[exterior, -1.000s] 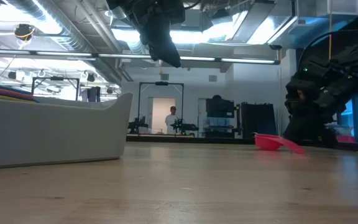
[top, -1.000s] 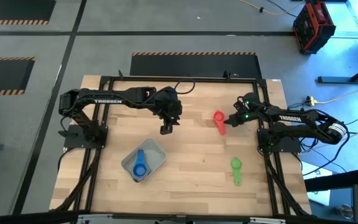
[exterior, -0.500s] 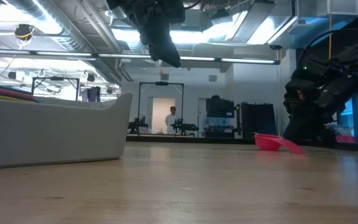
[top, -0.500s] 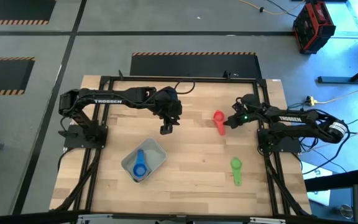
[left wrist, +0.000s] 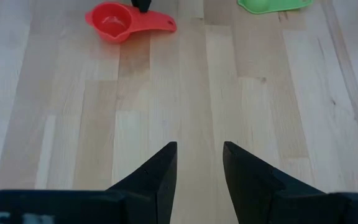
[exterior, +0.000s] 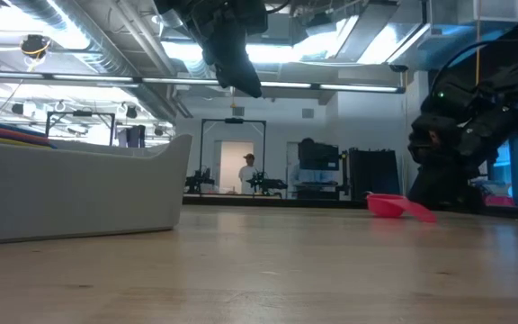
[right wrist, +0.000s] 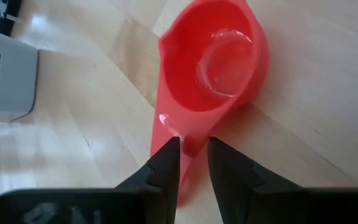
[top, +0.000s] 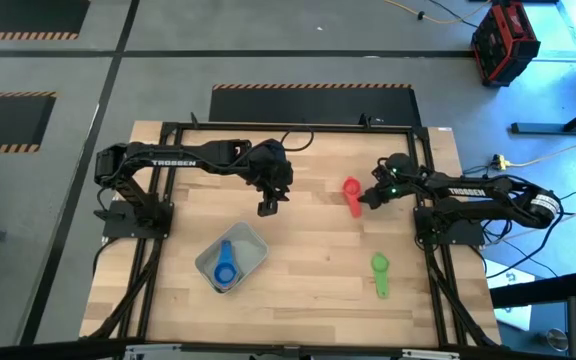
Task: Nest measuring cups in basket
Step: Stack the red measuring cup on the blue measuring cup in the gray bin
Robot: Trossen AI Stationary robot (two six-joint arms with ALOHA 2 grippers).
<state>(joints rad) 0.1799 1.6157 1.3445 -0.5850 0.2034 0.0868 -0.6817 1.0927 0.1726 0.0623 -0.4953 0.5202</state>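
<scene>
right hand [right wrist: 191, 163] straddles pink-red plastic scoop's [top: 352, 193] flat handle, narrow gap, not yet clamped, for lifting | left hand [top: 267, 208] waits narrowly open, raised beside grey-blue plastic basket [top: 252, 243]

Bare table [top: 308, 250] lies open between the basket [top: 253, 252] at the near left and the green cup [top: 379, 263] at the near right. Farther back, the left pincer [top: 267, 209] hangs over the middle, well apart from the right pincer [top: 360, 198], which straddles the pink-red cup's handle [right wrist: 179, 134].

The floor [top: 58, 150] is grey with striped orange tape. Bright lights [exterior: 358, 40] shine overhead. A person [exterior: 248, 171] stands far back by a doorway [exterior: 236, 162].
</scene>
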